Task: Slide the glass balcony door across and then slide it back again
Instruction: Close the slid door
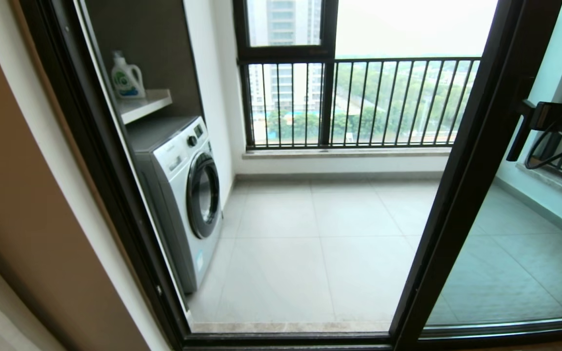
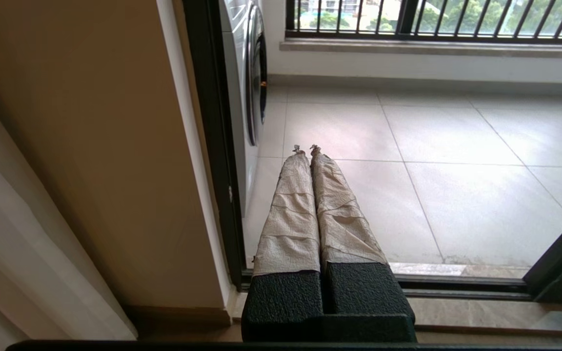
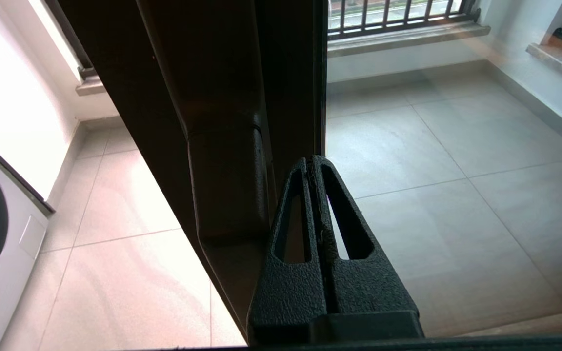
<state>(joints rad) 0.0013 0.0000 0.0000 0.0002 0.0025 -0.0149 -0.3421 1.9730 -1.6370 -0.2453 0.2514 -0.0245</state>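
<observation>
Glass balcony door (image 1: 505, 234) in dark metal frame sits at right, doorway open. Heavy, rigid, probably rolls easy; push at handle (image 3: 227, 185), never the pane. Right gripper (image 3: 313, 163) closed, tips beside the handle. Left gripper (image 2: 306, 148) closed, parked low.

Head view looks forward and down through the doorway onto the balcony floor (image 1: 310, 234). Left wrist view sits low by the threshold track (image 2: 456, 282), facing outward. Right wrist view is close against the glass balcony door (image 3: 222, 146) stile — all three share the tiles and washing machine (image 1: 183, 195).
</observation>
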